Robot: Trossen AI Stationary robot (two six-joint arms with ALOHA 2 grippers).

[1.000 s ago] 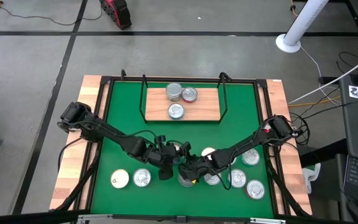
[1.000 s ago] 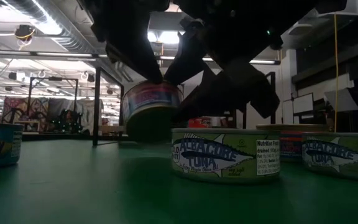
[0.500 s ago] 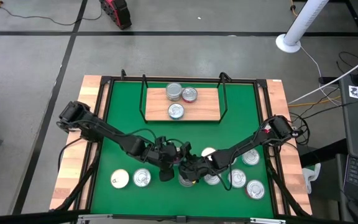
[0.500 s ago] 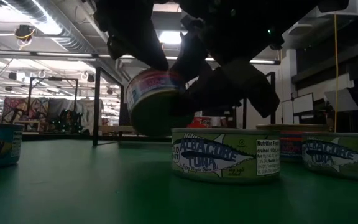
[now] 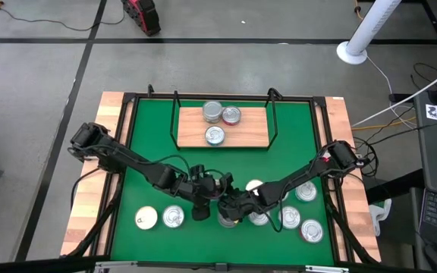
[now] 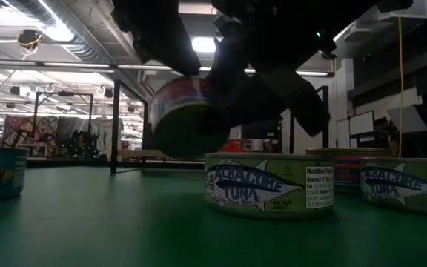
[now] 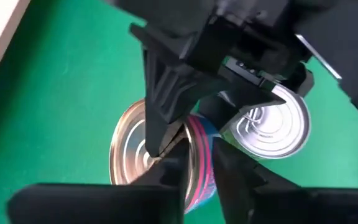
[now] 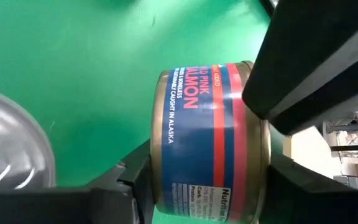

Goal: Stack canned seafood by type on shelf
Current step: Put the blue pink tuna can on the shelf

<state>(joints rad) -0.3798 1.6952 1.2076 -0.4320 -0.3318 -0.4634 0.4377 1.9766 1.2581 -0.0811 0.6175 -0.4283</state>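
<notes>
A pink salmon tin [image 8: 210,137], with a blue and red label and gold ends, hangs tilted above the green mat [image 5: 150,152] near its front middle; the low view shows the tin [image 6: 184,115] clear of the mat. My left gripper [image 7: 201,180] is opening to let it go and my right gripper [image 8: 213,186] is shut on it, the two meeting from either side. The shelf [image 5: 253,129], a light-wood board with black wire uprights, stands at the far middle with three tins standing on it. My left gripper has the tin's edge [image 7: 199,155] between its two fingers, one on the lid side and one on the label side. It comes slanting down from the table's left. The tin is lifted clear and tilted. My right gripper clamps the tin's two flat ends between its fingers [image 8: 135,186], the label wall [image 8: 191,149] lying across the gap. It comes slanting down from the table's right. The tin lies on its side in the hold, clear of the mat.
Several tins stand on the mat along the near edge, two at the left [image 5: 173,217] and more at the right [image 5: 307,191]. An albacore tuna tin [image 6: 269,184] sits just below and beside the held tin. A black frame [image 5: 127,136] borders the mat.
The salmon tin has tipped further over, its underside now turned more toward the near edge, and it has risen slightly above the mat. Both arms have stayed close together around it.
</notes>
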